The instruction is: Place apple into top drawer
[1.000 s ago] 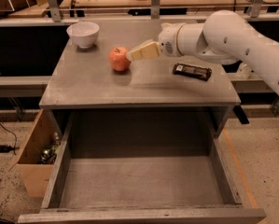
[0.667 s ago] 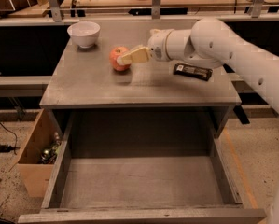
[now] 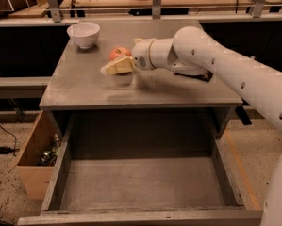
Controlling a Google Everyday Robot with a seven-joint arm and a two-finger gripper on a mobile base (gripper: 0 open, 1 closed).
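The red-orange apple (image 3: 120,52) sits on the grey cabinet top (image 3: 84,86), left of centre. My gripper (image 3: 118,59) reaches in from the right on its white arm and stands open around the apple. One yellowish finger (image 3: 117,66) lies in front of the apple and hides its lower part; the other is mostly behind it. The top drawer (image 3: 59,173) is pulled out below the cabinet top, wide and shallow, with nothing inside.
A white bowl (image 3: 83,33) stands at the back left of the cabinet top. A black flat object (image 3: 205,76) lies mostly hidden behind the arm. A tan cardboard box (image 3: 31,161) with clutter sits on the floor at left. Shelving runs along the back.
My gripper has moved left across the cabinet top, from beside the apple's right side to around it. The apple, bowl and drawer have not moved.
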